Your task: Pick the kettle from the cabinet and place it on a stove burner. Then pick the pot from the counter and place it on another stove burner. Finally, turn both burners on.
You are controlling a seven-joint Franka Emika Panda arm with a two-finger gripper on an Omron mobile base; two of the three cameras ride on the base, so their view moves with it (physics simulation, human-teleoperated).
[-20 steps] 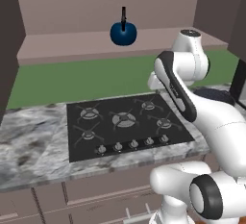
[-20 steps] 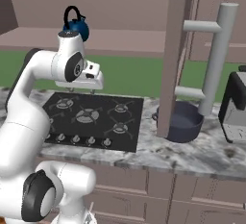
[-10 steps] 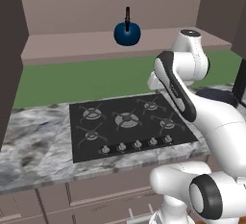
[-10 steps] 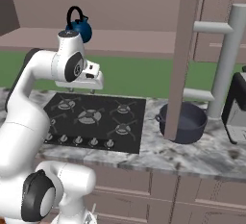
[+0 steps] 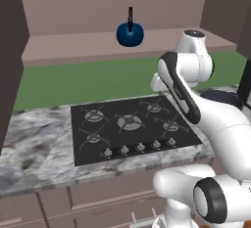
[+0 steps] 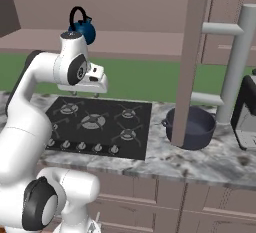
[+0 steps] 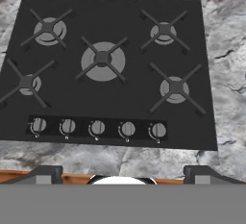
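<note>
1. Gripper (image 7: 123,172): jaws spread wide, nothing between them. In the hand view the two dark fingertips (image 7: 44,172) rise at 7 and 5 o'clock, well apart. In the right base view the gripper (image 6: 85,93) hangs over the back of the cooktop, pointing down, clear of the grates.
2. Cooktop (image 7: 115,100): flat, black, directly below the hand. Five burners (image 7: 102,60): one large at centre, the others at 10, 2, 4 and 8 o'clock around it in the hand view. All grates bare.
3. Knobs (image 7: 97,128): five small silver ones in a row along the near edge of the cooktop, at 6 o'clock from the centre burner.
4. Counter (image 5: 34,144): grey-and-white veined marble around the cooktop on all sides; a green wall strip (image 5: 88,78) runs behind it.
5. Pot (image 6: 190,126): wide, low, dark, standing upright on the counter at 3 o'clock from the cooktop in the right base view, partly behind a brown upright panel (image 6: 192,52). In the left base view only a sliver of the pot (image 5: 218,95) shows past the arm.
6. Kettle (image 5: 130,34): small, round, glossy blue, black looped handle upright. It stands on the cabinet (image 5: 73,46) shelf, at 12 o'clock above the cooktop, well apart from the gripper. In the right base view the kettle (image 6: 83,26) sits just behind the arm's upper joint.
</note>
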